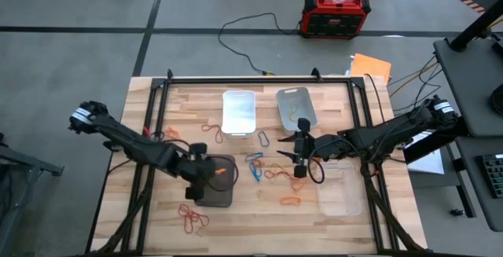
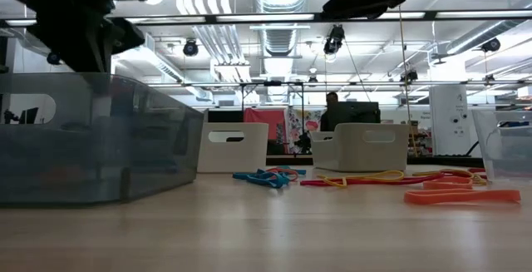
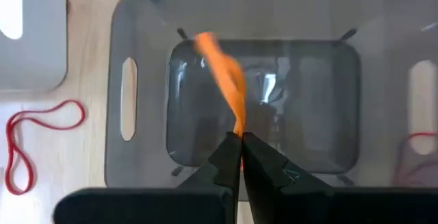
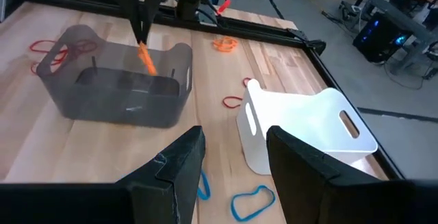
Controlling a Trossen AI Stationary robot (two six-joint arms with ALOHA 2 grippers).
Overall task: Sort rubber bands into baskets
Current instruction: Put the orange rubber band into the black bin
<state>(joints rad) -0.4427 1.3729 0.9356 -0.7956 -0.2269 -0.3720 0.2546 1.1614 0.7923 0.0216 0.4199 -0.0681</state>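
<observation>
My left gripper (image 1: 206,170) is shut on an orange rubber band (image 3: 220,73) over the dark smoky basket (image 1: 218,188) at the table's near middle. In the right wrist view the band (image 4: 146,58) dangles inside that basket's (image 4: 116,90) opening. My right gripper (image 1: 299,155) hovers open right of the centre, above loose bands, with nothing between its fingers. A white basket (image 1: 240,111) and a light grey basket (image 1: 295,106) stand at the far side. A clear basket (image 1: 339,190) stands at the near right. My left gripper pinches one end of the orange band (image 3: 238,129) between its two fingertips. The fingers (image 4: 142,29) come from above, pointing steeply down. The band hangs slack below them, within the dark basket's walls; whether its lower end touches the basket's floor I cannot tell.
Loose bands lie flat on the wood: red ones (image 1: 192,218) near the front left, blue ones (image 1: 254,163) at the centre, orange ones (image 1: 291,200) near the clear basket, red ones (image 1: 212,127) by the white basket. A black frame (image 1: 259,78) borders the table.
</observation>
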